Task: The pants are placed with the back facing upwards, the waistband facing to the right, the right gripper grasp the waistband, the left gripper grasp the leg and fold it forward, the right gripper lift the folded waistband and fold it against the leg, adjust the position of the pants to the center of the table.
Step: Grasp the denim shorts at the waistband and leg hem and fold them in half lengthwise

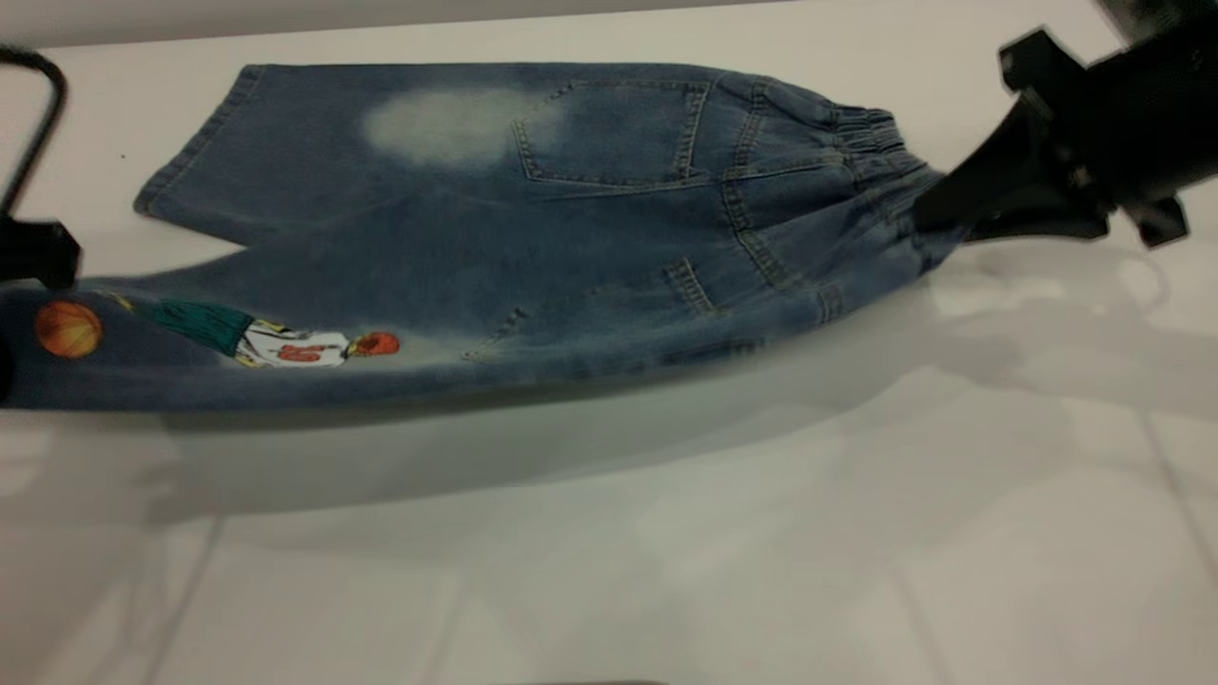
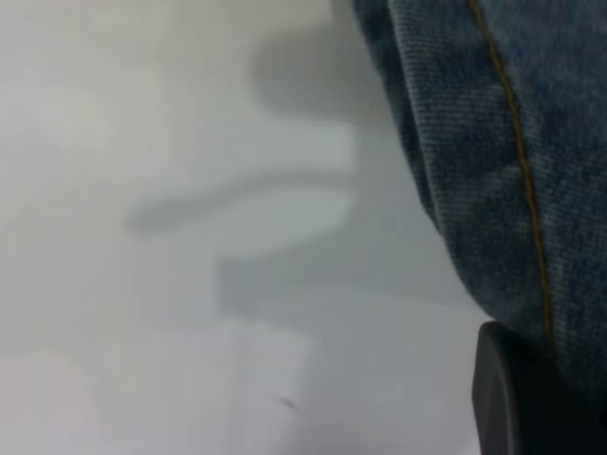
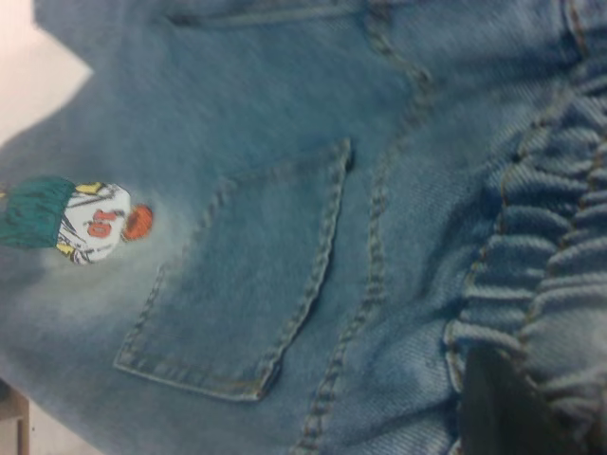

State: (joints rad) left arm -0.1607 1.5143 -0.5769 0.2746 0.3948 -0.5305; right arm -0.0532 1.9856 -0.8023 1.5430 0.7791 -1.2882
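Observation:
Blue denim pants (image 1: 533, 219) lie back side up on the white table (image 1: 666, 552), with a back pocket (image 1: 614, 128) showing. The elastic waistband (image 1: 871, 143) points right. My right gripper (image 1: 937, 217) is shut on the waistband's near part; in the right wrist view its dark finger (image 3: 503, 408) sits under the gathered elastic (image 3: 550, 275). The near leg (image 1: 238, 352), printed with a basketball (image 1: 68, 328) and a player (image 1: 285, 344), hangs raised above the table and casts a shadow. My left gripper (image 1: 11, 304) is shut on this leg's end at the left edge; denim (image 2: 493, 161) drapes over its finger (image 2: 503, 398).
The far leg (image 1: 285, 143) lies flat toward the back of the table. A black cable loop (image 1: 43, 105) of the left arm stands at the far left. Bare table stretches in front of the pants.

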